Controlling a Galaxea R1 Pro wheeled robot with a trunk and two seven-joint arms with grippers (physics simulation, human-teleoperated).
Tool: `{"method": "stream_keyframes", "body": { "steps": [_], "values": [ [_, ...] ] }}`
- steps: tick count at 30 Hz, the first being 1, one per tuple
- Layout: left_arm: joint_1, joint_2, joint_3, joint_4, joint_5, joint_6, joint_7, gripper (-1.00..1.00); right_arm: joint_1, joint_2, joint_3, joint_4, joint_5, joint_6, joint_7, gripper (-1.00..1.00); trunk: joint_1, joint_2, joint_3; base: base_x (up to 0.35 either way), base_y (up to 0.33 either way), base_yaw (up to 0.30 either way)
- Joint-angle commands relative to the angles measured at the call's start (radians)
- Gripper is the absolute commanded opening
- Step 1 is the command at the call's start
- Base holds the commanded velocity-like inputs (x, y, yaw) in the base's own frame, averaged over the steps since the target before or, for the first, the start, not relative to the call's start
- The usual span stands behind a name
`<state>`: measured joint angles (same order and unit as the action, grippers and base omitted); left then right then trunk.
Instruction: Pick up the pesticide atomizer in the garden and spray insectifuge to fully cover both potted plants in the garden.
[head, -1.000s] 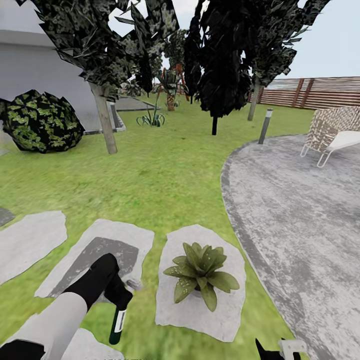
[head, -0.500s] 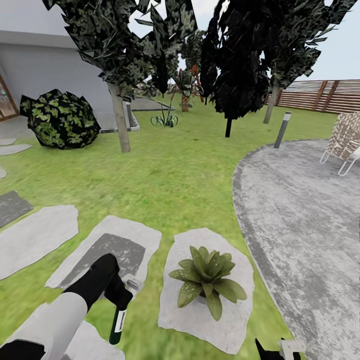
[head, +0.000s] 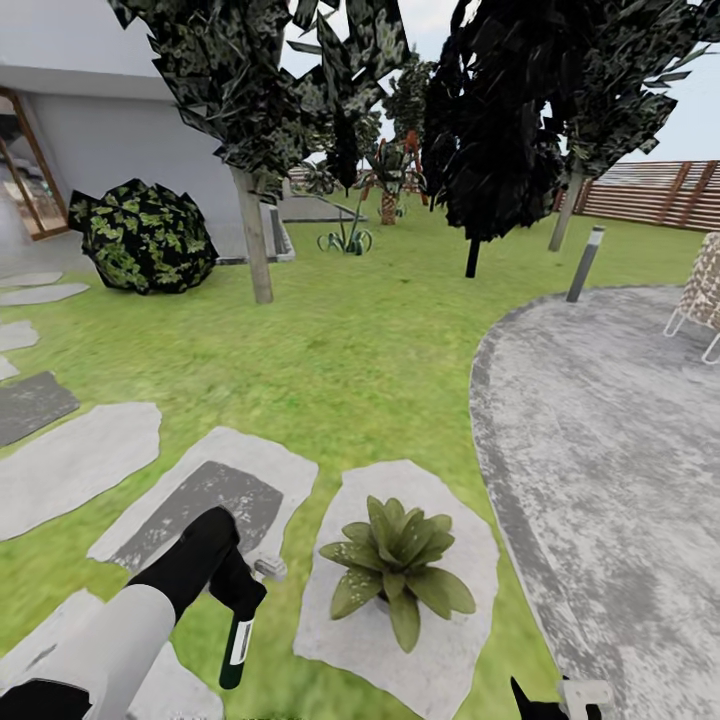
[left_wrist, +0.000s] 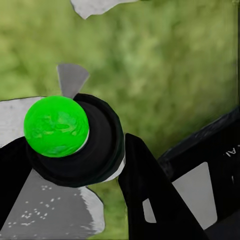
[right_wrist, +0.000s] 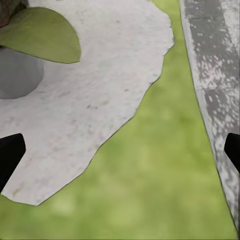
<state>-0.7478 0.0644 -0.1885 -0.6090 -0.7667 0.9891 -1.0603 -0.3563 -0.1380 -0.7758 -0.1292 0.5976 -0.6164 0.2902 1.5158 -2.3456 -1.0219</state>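
Atomizer (head: 236, 650) hangs clamped in left gripper (head: 243, 600), beside potted plant (head: 395, 565).

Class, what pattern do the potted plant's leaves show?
Green with pale speckles on the potted plant, seen best in the head view.

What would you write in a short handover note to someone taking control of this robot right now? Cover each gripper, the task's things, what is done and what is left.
Left gripper: shut on the pesticide atomizer, which hangs over the grass beside the stepping stones.
Right gripper: open and empty, low over the grass edge of the stepping stone that carries the plant.
One potted plant stands on that stone, just ahead and between the arms.
Done: atomizer picked up.
Left: aim the atomizer at this plant and spray it; then find and spray the second plant. No spray is visible yet.
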Motion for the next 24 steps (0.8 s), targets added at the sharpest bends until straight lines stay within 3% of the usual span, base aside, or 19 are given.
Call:
{"method": "stream_keyframes", "body": {
  "steps": [1,6,12,17,24],
  "values": [
    [-0.001,0.0,-0.003,-0.001,-0.009,0.005,-0.01,-1.0,0.0,0.0,-0.009,0.0,0.001,-0.002,0.009,1.0,0.0,0.0,-0.001,0.0,-0.272,0.262],
    [-0.001,-0.001,-0.003,-0.003,-0.008,0.005,-0.01,-1.0,0.0,0.0,-0.009,0.0,0.001,-0.002,0.009,1.0,0.0,0.0,0.001,0.0,-0.272,0.208],
    [-0.001,-0.001,-0.014,-0.013,-0.009,0.001,-0.013,-1.0,0.0,-0.012,-0.01,0.0,0.001,-0.002,0.009,1.0,0.0,0.0,0.001,0.0,-0.273,0.016],
    [-0.005,-0.002,-0.007,-0.016,-0.01,0.002,-0.014,-1.0,-0.001,-0.012,-0.01,0.0,0.001,-0.002,0.009,1.0,0.0,0.0,0.001,-0.202,-0.225,0.0],
    [-0.029,-0.014,-0.022,-0.018,-0.006,0.002,-0.037,-1.0,-0.001,-0.012,-0.008,0.0,0.001,-0.002,0.009,1.0,0.0,0.0,0.001,-0.049,-0.037,0.0]
  ]
}}
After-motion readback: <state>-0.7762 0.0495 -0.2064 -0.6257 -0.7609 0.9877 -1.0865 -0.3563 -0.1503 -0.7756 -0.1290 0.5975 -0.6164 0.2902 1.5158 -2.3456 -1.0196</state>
